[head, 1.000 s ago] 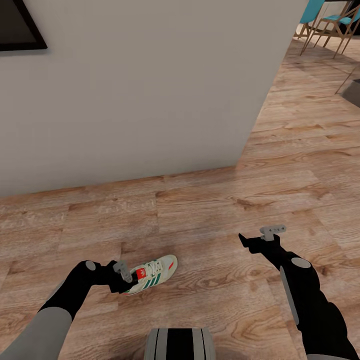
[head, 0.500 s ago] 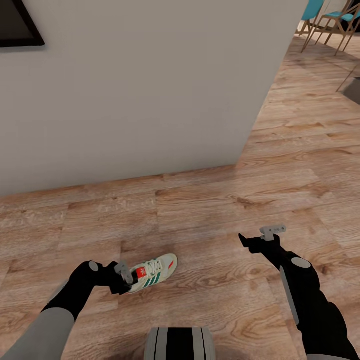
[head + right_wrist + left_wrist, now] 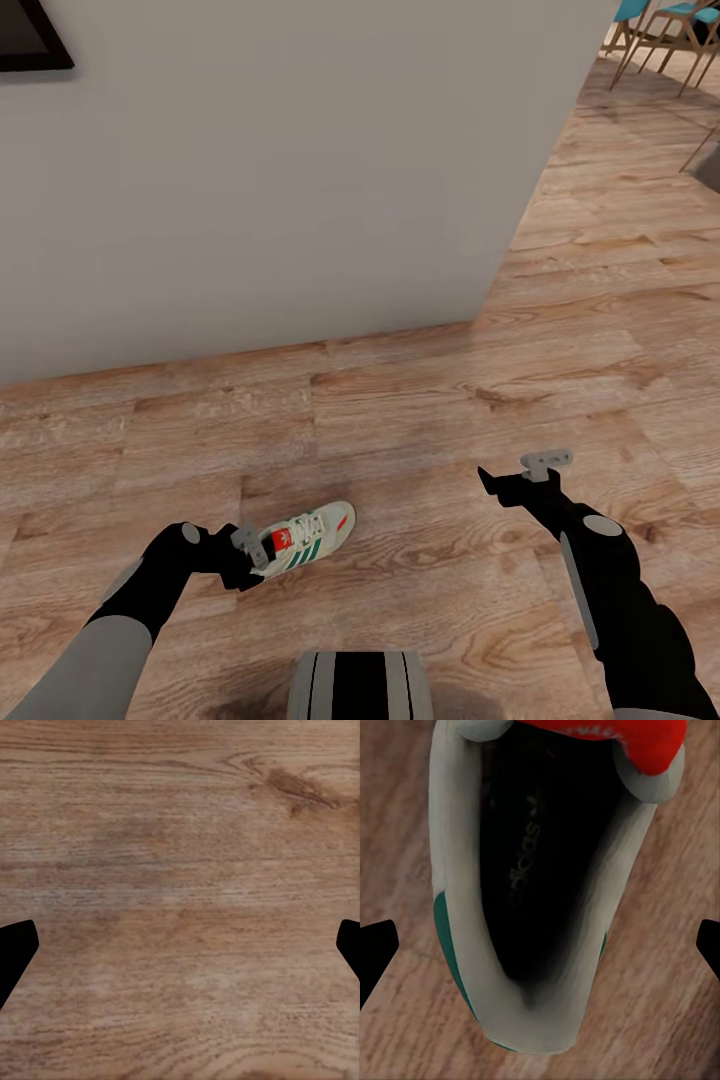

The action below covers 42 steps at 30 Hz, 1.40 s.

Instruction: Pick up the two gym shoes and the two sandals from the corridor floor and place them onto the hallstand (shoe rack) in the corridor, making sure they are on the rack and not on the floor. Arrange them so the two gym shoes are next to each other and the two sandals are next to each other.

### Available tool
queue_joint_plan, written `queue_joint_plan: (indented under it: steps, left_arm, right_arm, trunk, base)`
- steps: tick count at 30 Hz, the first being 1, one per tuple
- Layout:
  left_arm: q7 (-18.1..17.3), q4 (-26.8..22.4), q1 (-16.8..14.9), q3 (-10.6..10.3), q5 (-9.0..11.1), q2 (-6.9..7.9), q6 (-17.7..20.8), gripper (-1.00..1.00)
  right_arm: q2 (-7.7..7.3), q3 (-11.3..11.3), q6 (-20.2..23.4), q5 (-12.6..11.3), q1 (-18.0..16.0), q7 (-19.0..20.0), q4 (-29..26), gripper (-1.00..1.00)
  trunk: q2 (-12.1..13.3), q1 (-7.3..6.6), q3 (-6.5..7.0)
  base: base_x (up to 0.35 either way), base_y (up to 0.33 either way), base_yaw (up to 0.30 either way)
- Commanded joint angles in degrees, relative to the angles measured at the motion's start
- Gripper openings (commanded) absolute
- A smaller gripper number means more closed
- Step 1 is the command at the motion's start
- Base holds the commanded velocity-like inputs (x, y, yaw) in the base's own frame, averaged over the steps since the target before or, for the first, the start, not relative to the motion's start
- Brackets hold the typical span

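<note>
Left gripper (image 3: 540,945) is spread wide over the shoe's (image 3: 303,539) heel opening, straddling it for a grab but not clamped. The shoe lies on the floor (image 3: 420,420) near the wall (image 3: 280,170). Right gripper (image 3: 522,474) is open and idle, holding nothing.

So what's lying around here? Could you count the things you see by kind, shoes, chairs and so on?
Gym shoes: 1, the white sneaker on the wood floor
Sandals: 0
Chairs: 2, teal-seated, partly cut off
Dark wall frame: 1, its corner
Total: 4
</note>
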Motion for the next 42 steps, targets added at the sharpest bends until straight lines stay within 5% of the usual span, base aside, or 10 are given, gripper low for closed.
queue_joint_plan:
  steps: [1,9,21,30,42]
  left_arm:
    - [-0.4,-0.1,0.0,0.1,-0.1,-0.03,0.4,1.0]
    - [-0.4,-0.1,0.0,0.1,-0.1,-0.03,0.4,1.0]
    - [-0.4,-0.2,0.0,0.0,-0.1,0.03,0.4,1.0]
    - [-0.4,-0.2,0.1,0.1,-3.1,0.04,2.1,1.0]
    - [-0.4,-3.4,0.3,0.0,-3.2,0.06,2.7,1.0]
  right_arm:
    - [0.01,-0.1,0.2,0.6,0.0,0.5,-0.1,1.0]
    - [0.0,-0.1,0.2,0.6,0.0,0.5,-0.1,1.0]
    - [0.0,-0.1,0.2,0.6,0.0,0.5,-0.1,1.0]
    - [-0.01,-0.1,0.2,0.6,0.0,0.5,-0.2,1.0]
    - [0.0,-0.1,0.2,0.6,0.0,0.5,-0.2,1.0]
  trunk:
    - [0.0,-0.01,-0.05]
    - [-0.1,0.15,-1.41]
    - [-0.1,0.15,-1.72]
    - [-0.1,0.17,-1.98]
    - [-0.2,0.33,-3.31]
  base:
    - [0.0,0.0,0.0]
    - [0.0,0.0,0.0]
    - [0.0,0.0,0.0]
    - [0.0,0.0,0.0]
    - [0.0,0.0,0.0]
